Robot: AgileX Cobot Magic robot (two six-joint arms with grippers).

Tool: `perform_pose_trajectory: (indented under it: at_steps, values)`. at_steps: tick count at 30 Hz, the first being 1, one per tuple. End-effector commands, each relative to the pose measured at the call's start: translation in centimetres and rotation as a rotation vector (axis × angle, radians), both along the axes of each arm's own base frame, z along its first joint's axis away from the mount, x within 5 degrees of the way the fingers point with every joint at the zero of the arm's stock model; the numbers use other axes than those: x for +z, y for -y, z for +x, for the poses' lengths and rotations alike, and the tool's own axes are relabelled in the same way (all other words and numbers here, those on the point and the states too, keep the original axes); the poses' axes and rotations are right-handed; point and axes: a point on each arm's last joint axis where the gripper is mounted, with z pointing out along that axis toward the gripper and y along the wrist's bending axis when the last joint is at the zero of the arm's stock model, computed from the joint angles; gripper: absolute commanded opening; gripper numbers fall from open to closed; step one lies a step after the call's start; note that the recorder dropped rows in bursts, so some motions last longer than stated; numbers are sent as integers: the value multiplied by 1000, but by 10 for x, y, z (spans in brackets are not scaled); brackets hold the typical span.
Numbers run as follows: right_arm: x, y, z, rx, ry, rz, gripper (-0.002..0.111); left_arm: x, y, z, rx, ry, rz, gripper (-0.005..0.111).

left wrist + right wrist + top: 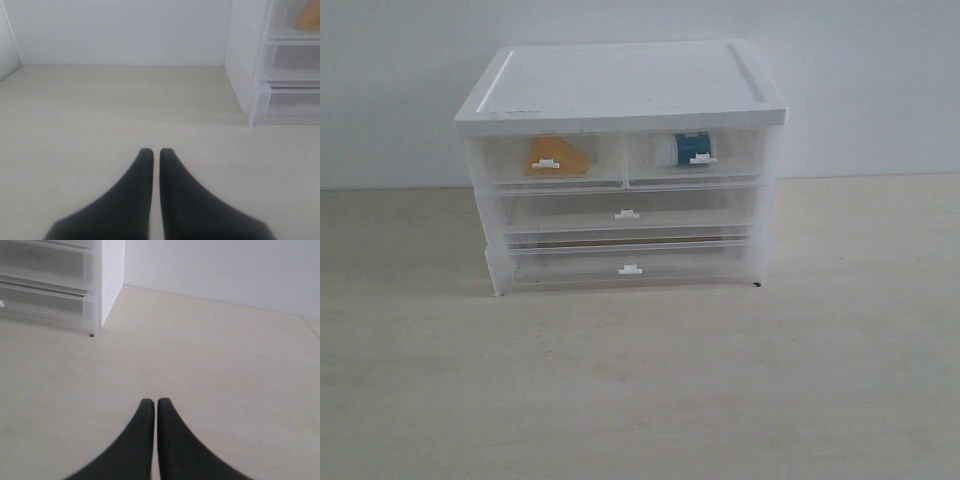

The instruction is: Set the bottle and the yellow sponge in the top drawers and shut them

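Observation:
The yellow sponge lies inside the left top drawer, and its orange corner shows in the left wrist view. Inside the right top drawer rests the bottle, white with a teal label. Both top drawers sit flush with the cabinet front. No arm appears in the exterior view. My left gripper is shut and empty above the bare table, left of the cabinet. My right gripper is shut and empty too, off the cabinet's right side.
The white-topped cabinet stands at the back middle of the pale wooden table, against a white wall. Two full-width translucent drawers lie below the top ones, also pushed in. The cabinet's lower corner shows in the right wrist view.

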Motion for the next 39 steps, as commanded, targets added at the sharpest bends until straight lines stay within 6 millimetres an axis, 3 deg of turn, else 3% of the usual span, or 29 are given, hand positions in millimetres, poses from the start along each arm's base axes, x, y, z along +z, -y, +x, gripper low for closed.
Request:
perform_pose_trajectory:
  at_steps: [1,6,39]
  values:
    - [0,-2,-1,31,-2,17,0,-1,0,0,-2,3,-11,4]
    - [0,-2,-1,-2,-20,156,0,-1,0,0,-2,3,-11,4]
    - [0,-2,-1,-2,-21,161,0,-1,0,0,-2,3,-11,4]
